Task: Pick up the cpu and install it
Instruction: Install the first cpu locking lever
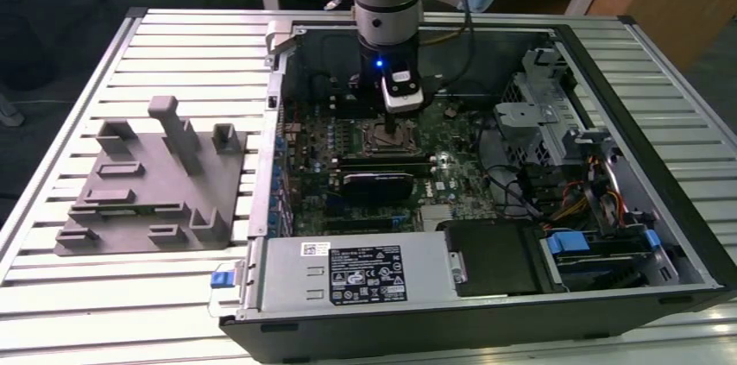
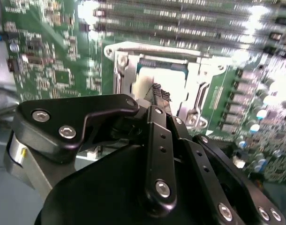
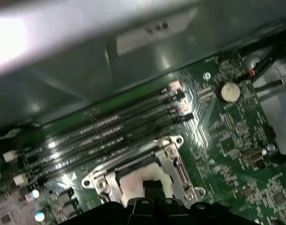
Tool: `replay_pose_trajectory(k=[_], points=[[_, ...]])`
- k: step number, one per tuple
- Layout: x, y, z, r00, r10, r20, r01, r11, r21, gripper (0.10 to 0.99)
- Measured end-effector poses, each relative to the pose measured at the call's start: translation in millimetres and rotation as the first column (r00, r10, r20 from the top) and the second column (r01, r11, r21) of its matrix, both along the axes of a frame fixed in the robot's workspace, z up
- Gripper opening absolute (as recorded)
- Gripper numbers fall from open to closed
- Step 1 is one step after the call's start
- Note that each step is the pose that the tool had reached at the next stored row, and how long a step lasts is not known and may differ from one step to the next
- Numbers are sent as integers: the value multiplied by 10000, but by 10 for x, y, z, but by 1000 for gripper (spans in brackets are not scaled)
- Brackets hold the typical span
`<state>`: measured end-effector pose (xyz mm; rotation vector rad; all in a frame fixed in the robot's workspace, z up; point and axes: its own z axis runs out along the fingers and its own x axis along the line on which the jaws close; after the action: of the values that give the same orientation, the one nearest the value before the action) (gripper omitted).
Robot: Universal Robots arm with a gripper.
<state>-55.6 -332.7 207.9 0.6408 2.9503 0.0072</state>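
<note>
In both wrist views the cpu (image 2: pixel 173 80) (image 3: pixel 130 183) lies flat, its pale silver top inside the metal-framed motherboard socket (image 2: pixel 122 61) (image 3: pixel 178 161). My gripper (image 2: pixel 157 93) (image 3: pixel 152 186) points straight down at it, its black fingertips drawn together over the middle of the chip's top. Whether they touch the chip I cannot tell. In the exterior view the arm stands upright over the open computer case, with the gripper (image 1: pixel 395 134) down at the socket (image 1: pixel 374 137) in the middle of the green board.
A grey fixture (image 1: pixel 150 184) with upright posts lies on the slatted table at the exterior view's left. The case wall (image 1: pixel 679 210), drive cage (image 1: pixel 541 115) and power supply (image 1: pixel 357 274) ring the board. Memory slots (image 3: pixel 110 131) run beside the socket.
</note>
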Motion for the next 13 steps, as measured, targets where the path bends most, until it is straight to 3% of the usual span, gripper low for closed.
replay_pose_trajectory(k=[3,10,13], points=[[5,-30,-1,10000,0,-73,0,10000,-39,106],[4,-31,6,10000,0,-82,0,10000,-42,106],[4,-31,63,10000,0,-81,0,10000,-42,106]])
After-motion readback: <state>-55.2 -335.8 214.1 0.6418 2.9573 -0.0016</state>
